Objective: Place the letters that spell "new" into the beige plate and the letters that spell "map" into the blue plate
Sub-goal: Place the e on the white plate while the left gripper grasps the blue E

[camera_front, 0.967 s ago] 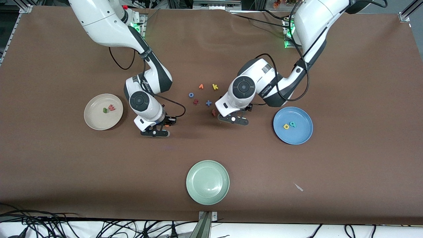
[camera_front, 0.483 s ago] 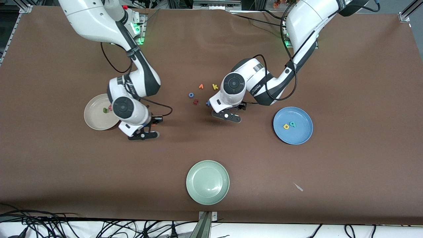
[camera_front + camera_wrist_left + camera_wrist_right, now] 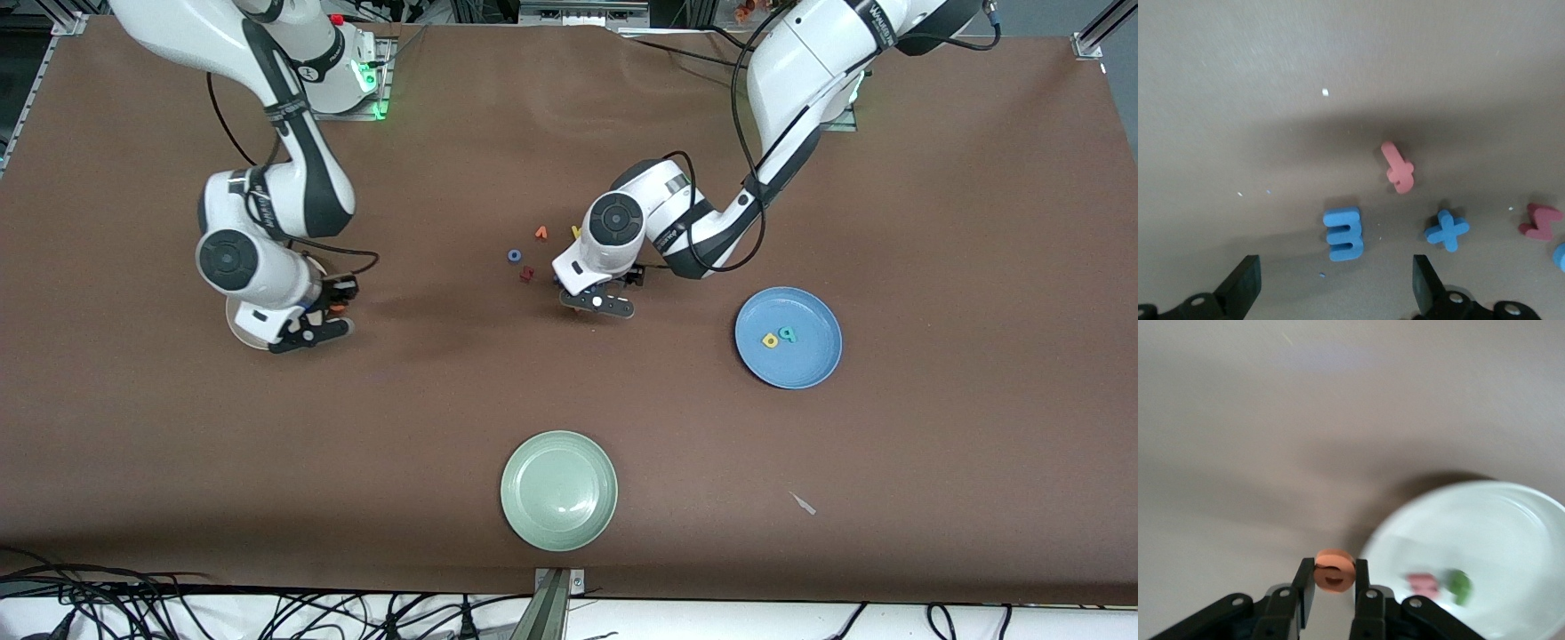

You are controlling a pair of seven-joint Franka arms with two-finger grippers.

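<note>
Right tool (image 3: 1333, 593) is pinching the orange "e" (image 3: 1334, 569) over the beige plate's (image 3: 238, 322) rim, its arm bent and pointing down; the green "n" (image 3: 1460, 585) and pinkish-red "w" (image 3: 1423, 583) are lying inside. Left tool (image 3: 1333, 295) is hanging spread wide, pointing down over the blue "m" (image 3: 1343, 233) on the table (image 3: 933, 213).

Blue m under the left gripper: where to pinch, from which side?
From straight above. The blue m lies flat on the table, so pinch its two long outer edges. The open left gripper already straddles it. Watch the blue x beside it.
</note>
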